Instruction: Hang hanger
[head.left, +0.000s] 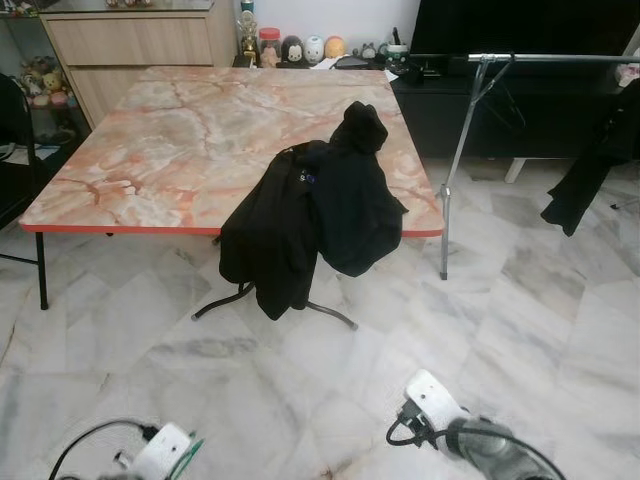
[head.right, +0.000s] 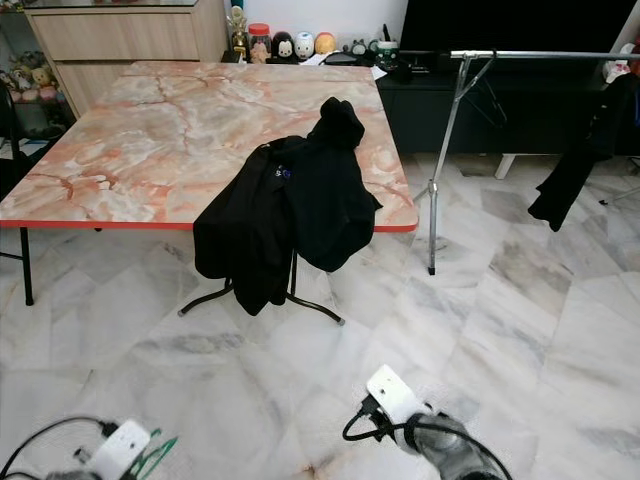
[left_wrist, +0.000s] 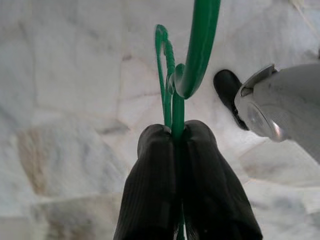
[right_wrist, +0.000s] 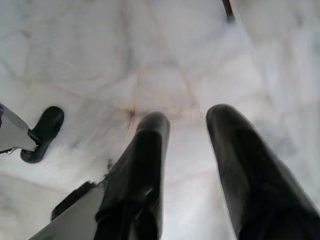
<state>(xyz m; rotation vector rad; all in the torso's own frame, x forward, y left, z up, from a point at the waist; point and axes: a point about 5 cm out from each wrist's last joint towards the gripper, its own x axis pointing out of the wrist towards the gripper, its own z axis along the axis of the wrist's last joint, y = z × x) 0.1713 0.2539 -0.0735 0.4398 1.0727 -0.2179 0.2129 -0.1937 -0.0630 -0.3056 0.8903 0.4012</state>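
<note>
Left gripper (left_wrist: 177, 135) clenched on green hanger (left_wrist: 192, 60), low and near; right gripper (right_wrist: 185, 125) released. Far-right rail (head.left: 560, 58) well apart: hanger could slip in transit.

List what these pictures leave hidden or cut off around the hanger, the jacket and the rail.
- Green hanger: in the left wrist view the left gripper has its jaws shut on it, and its lower part is covered by the fingers.
- Black jacket: what holds it up at the table edge is covered by the cloth.
- Clothes rail: its far end is cut by the right edge of the eye views.
- Ornaments behind the table: too small to identify.
</note>
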